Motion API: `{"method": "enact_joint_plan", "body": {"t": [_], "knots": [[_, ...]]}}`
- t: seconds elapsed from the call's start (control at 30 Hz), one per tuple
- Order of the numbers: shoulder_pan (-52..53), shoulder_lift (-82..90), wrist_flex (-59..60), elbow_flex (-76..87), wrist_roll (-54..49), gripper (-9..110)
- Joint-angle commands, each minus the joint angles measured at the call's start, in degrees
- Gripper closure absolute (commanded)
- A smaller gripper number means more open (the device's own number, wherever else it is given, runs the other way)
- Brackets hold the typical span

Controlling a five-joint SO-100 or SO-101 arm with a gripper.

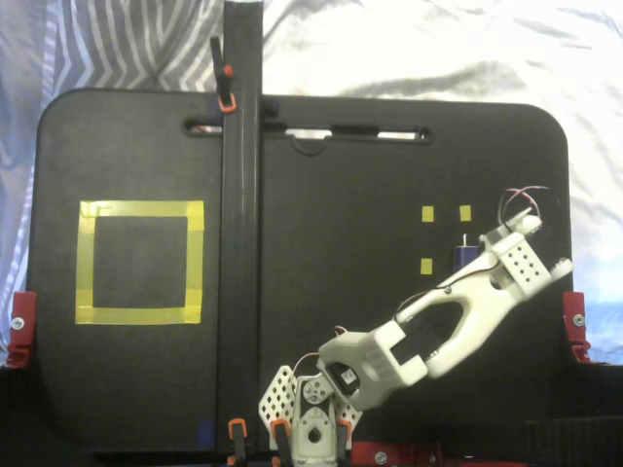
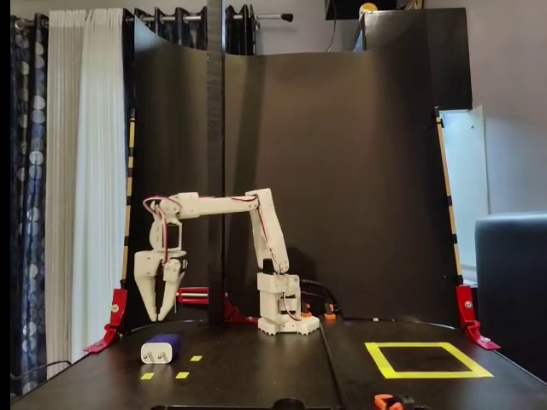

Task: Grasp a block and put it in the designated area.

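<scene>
The block (image 2: 161,348) lies on the black board at the front left, its white end facing the camera; from above, only its navy end (image 1: 465,256) shows beside the white gripper head. My gripper (image 2: 157,318) hangs fingers-down just above the block without touching it. It is shut and holds nothing. The arm (image 1: 458,311) reaches out to the right in the fixed view from above. The designated area is a yellow tape square, lying empty at the left (image 1: 141,209) in that view and at the right (image 2: 427,374) in the front fixed view.
Three tiny yellow tape squares (image 1: 427,214) lie around the block. A tall black post (image 1: 240,195) held by orange clamps stands between the block's side and the yellow square. Red clamps (image 1: 576,326) grip the board's edges. A black backdrop (image 2: 342,171) stands behind the arm.
</scene>
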Motion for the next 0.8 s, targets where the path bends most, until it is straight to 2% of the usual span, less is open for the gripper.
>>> {"method": "enact_joint_plan", "body": {"t": [0.0,0.4,0.43,0.47,0.77], "knots": [[0.4,-0.4,-0.1,-2.2,-0.4,100],[0.4,-0.4,-2.1,-2.2,-0.5,81],[0.4,-0.5,-2.3,-2.2,-1.1,74],[0.4,-0.7,-2.5,-2.2,-1.6,71],[0.6,-1.1,-3.7,-2.3,-1.6,61]]}}
